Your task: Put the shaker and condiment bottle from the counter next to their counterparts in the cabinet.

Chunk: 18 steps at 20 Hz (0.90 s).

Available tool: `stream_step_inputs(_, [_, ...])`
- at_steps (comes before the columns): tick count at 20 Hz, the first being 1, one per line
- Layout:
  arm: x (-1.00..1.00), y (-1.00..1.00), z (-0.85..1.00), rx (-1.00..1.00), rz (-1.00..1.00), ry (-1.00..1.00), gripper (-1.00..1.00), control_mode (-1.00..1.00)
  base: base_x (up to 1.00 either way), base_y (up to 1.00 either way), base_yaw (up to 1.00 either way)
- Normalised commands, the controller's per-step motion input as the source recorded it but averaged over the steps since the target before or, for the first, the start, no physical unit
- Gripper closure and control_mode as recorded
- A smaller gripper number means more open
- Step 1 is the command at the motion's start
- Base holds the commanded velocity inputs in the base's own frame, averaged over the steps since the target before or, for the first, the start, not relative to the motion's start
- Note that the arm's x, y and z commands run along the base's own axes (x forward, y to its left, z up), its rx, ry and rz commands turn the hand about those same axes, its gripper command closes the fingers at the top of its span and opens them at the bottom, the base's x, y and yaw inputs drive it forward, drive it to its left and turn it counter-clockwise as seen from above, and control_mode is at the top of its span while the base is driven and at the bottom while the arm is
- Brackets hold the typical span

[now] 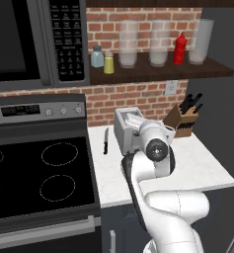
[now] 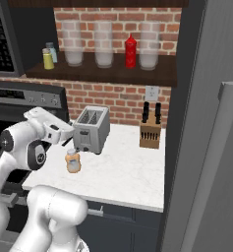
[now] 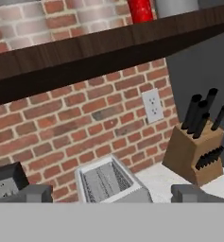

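white-armed gripper (image 3: 111, 191) hovers with jaws spread wide, holding nothing, above the toaster (image 2: 92, 129). orange condiment bottle (image 2: 72, 161) stands on the counter (image 2: 132, 177) beside it; yellow shaker (image 1: 108, 63) sits on the cabinet (image 1: 158, 71) shelf.

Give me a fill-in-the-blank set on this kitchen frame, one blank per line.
1. The small yellow-green shaker with a pale cap stands on the dark wooden shelf beside the pale ____ shaker.
2. The small orange-tan bottle with a whitish cap stands on the white speckled ____.
3. The silver toaster has ____ slots.
4. The gripper's jaws stand ____.

Missing: blue-grey; counter; two; open
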Motion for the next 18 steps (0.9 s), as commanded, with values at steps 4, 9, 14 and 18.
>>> stream_step_inputs(4, [-0.51, 0.01, -0.87, 0.0, -0.28, 0.13, -1.0, -1.0, 0.0, 0.0, 0.0])
stream_step_inputs(9, [-0.04, 0.01, -0.86, 0.0, -0.09, 0.08, -1.0, -1.0, 0.0, 0.0, 0.0])
stream_step_inputs(14, [-0.01, -0.2, -0.95, 0.0, -0.05, 0.02, -1.0, -1.0, 0.0, 0.0, 0.0])
stream_step_inputs(18, [-0.03, 0.0, -0.66, 0.0, -0.06, 0.07, -1.0, -1.0, 0.0, 0.0, 0.0])
